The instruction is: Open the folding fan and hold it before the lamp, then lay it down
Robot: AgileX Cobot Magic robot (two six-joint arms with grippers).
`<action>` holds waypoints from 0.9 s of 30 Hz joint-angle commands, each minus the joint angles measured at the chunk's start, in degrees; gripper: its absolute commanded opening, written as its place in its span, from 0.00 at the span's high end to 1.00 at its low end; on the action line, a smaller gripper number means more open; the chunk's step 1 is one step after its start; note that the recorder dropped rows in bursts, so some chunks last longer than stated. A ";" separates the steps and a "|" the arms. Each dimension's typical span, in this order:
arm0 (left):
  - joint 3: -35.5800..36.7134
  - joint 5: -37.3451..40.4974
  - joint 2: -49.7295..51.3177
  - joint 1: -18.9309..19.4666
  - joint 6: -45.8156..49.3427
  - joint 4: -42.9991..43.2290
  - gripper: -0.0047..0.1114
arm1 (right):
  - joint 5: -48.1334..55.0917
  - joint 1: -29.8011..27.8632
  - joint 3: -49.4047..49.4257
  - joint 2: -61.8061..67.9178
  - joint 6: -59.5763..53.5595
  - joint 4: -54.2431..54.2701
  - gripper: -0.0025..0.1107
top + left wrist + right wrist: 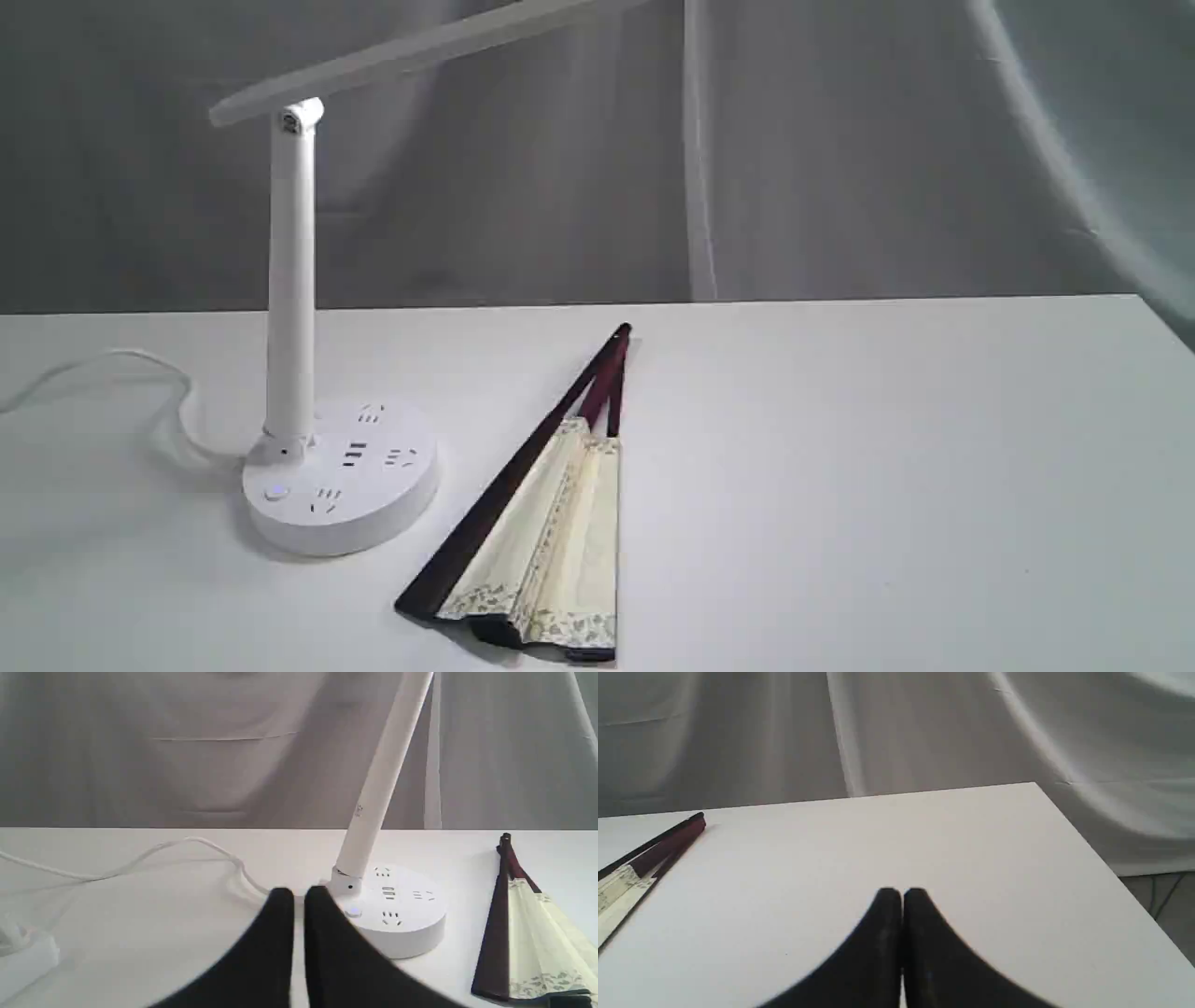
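Fan [551, 523] lying barely spread on table [887, 467], at 4 o'clock from lamp [291, 280]; left gripper [299, 896], right gripper [902, 895] hanging clenched, empty; opening, holding, laying-down all waiting.

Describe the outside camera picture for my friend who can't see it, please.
A paper folding fan, barely opened, lies flat on a white table, just right of the round base of a white desk lamp. Grey cloth hangs behind.
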 commanded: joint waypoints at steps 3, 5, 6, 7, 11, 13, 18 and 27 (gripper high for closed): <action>0.23 -0.17 -0.16 0.14 -0.16 -0.27 0.92 | 0.13 -0.49 0.20 -0.23 0.03 -0.40 0.98; 0.23 -0.17 -0.16 0.14 -0.16 -0.27 0.92 | 0.13 -0.49 0.20 -0.23 0.03 -0.40 0.98; 0.23 -0.17 -0.16 0.14 -0.16 -0.27 0.92 | 0.13 -0.49 0.20 -0.23 0.03 -0.40 0.98; 0.23 -0.17 -0.16 0.14 -0.16 -0.27 0.92 | 0.13 -0.49 0.20 -0.23 0.03 -0.40 0.98; 0.23 -0.17 -0.16 0.14 -0.16 -0.27 0.92 | 0.13 -0.49 0.20 -0.23 0.03 -0.40 0.98; 0.23 -0.17 -0.16 0.14 -0.32 -0.27 0.92 | 0.13 -0.49 0.20 -0.23 0.03 -0.40 0.98; 0.23 -0.87 -0.16 0.14 -2.30 -0.74 0.92 | -1.18 -0.49 0.20 -0.23 0.04 -0.40 0.98; 0.23 -4.78 -0.16 0.14 -6.46 -0.74 0.92 | -8.97 -0.49 0.20 -0.23 0.15 7.59 0.98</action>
